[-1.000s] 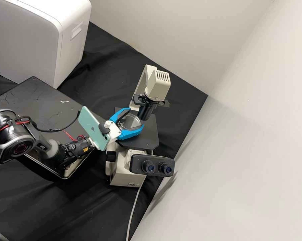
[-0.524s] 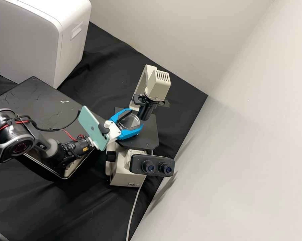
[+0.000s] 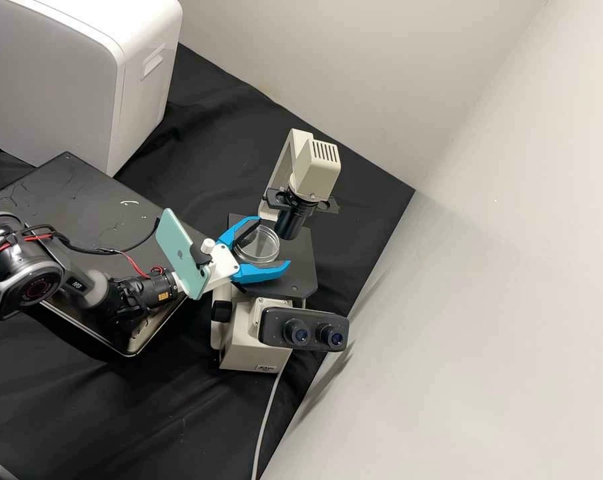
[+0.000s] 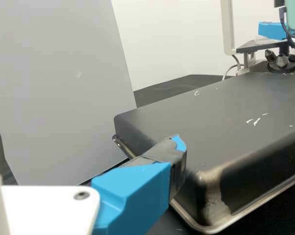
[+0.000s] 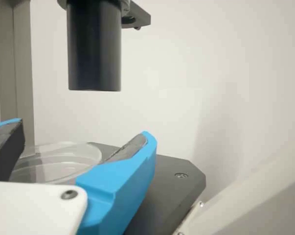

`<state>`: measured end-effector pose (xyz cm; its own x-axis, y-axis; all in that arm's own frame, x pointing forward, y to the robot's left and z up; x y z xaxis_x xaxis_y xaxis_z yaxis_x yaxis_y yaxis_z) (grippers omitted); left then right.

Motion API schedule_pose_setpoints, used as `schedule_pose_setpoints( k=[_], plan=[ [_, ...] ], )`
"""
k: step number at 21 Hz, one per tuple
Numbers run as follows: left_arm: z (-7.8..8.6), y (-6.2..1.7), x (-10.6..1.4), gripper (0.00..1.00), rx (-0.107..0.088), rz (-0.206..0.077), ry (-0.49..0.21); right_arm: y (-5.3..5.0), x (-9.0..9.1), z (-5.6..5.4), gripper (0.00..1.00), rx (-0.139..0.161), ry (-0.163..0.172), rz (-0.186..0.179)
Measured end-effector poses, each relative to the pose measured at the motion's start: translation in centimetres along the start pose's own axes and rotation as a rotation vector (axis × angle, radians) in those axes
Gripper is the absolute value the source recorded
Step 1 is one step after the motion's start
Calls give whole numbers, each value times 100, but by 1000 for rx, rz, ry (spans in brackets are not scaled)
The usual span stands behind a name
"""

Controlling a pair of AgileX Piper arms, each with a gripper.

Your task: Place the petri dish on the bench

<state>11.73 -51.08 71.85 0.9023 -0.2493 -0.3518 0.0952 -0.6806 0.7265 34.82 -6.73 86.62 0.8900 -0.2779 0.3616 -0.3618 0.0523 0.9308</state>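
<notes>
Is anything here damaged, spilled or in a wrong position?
Only the black tray looks worn: it has white scratches on its top and paint chipped at one corner. The petri dish lies flat on the microscope stage, with the open right hand around it. Nothing is spilled.

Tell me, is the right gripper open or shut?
Open: the right gripper fingers stand clear of the petri dish on the microscope stage.
</notes>
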Motion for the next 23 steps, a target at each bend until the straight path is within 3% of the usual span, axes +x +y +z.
schedule_pose_setpoints(
  k=[18, 21, 23],
  plan=[
    [-6, -6, 5, 100, 3, -3, 5, 29, -66, -14, 100, 5, -8, 2],
    [-10, -17, 12, 100, 5, -9, 10, 33, -81, -14, 100, 11, -11, -2],
    [-10, -17, 12, 100, 5, -9, 10, 33, -81, -14, 100, 31, -11, -2]
  ],
)
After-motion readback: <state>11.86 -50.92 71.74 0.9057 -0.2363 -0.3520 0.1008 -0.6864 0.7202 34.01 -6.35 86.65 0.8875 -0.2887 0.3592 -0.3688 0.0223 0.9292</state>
